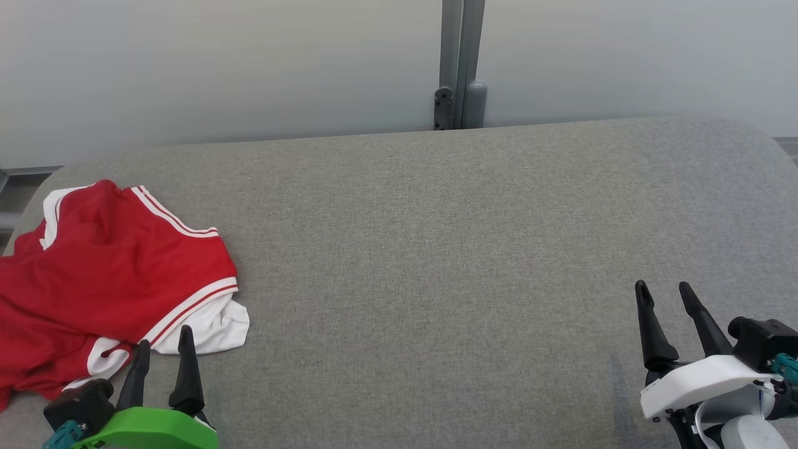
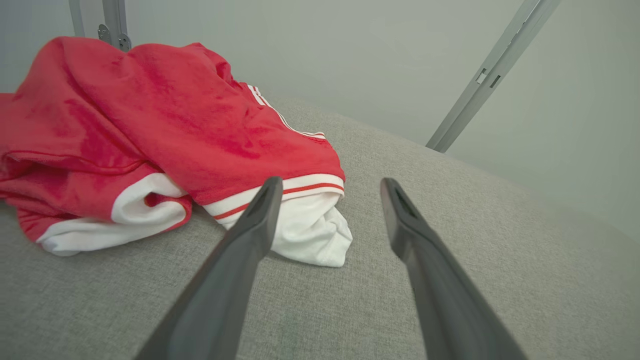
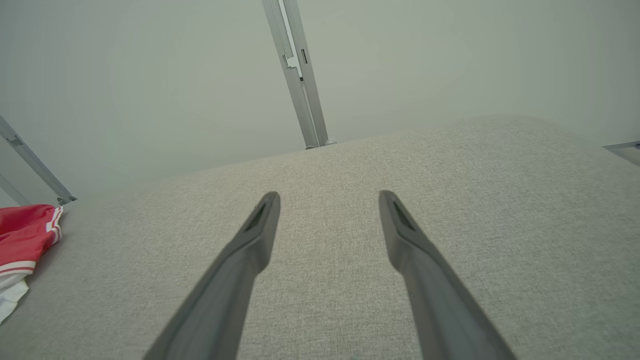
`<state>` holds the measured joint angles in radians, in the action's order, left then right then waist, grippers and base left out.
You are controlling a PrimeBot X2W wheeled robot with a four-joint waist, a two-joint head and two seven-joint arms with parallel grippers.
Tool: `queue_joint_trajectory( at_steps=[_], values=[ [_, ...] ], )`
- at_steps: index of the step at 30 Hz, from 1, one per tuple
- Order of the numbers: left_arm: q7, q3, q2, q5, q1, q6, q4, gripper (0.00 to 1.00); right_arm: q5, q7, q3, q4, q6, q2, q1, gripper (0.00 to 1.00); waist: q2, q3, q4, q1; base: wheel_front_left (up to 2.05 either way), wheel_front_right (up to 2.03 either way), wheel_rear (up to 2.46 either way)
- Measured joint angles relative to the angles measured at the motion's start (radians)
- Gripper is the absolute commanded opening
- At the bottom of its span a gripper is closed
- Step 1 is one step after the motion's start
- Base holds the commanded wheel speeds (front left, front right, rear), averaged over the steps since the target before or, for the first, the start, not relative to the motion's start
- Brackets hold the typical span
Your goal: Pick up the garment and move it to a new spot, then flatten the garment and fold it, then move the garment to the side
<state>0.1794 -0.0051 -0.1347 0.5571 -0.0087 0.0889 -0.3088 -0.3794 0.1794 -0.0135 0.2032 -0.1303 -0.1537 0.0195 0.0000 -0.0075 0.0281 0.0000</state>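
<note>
The garment (image 1: 106,274) is a red piece with white trim and stripes, crumpled in a heap at the left end of the grey padded table (image 1: 436,262). My left gripper (image 1: 165,340) stands open just in front of the heap's white hem, with nothing between its fingers. In the left wrist view the garment (image 2: 165,140) lies ahead and to the left of the left gripper (image 2: 330,185). My right gripper (image 1: 662,288) is open at the lower right, far from the cloth. The right wrist view has the right gripper (image 3: 329,197) over bare table and the garment (image 3: 25,240) at its left edge.
A grey metal post (image 1: 460,62) rises behind the table's far edge against a pale wall. The table's rounded far corners curve away at left and right. Bare grey surface stretches from the garment to the right gripper.
</note>
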Motion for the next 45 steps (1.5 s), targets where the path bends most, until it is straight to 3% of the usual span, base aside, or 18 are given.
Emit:
queue_joint_trajectory(
  at_steps=[26, 45],
  values=[
    [0.055, 0.033, 0.007, -0.225, 0.009, 0.033, -0.009, 1.0, 0.161, 0.053, -0.031, 0.007, 0.0, -0.007, -0.002, 1.0, 0.0, 0.006, 0.001, 0.0, 0.0, 0.0, 0.0],
    [0.083, 0.026, 0.007, -0.308, 0.013, 0.039, -0.024, 1.0, 0.222, 0.083, -0.045, 0.016, 0.0, -0.012, -0.016, 1.0, 0.0, 0.001, -0.005, 0.0, 0.0, 0.0, 0.0]
  ],
)
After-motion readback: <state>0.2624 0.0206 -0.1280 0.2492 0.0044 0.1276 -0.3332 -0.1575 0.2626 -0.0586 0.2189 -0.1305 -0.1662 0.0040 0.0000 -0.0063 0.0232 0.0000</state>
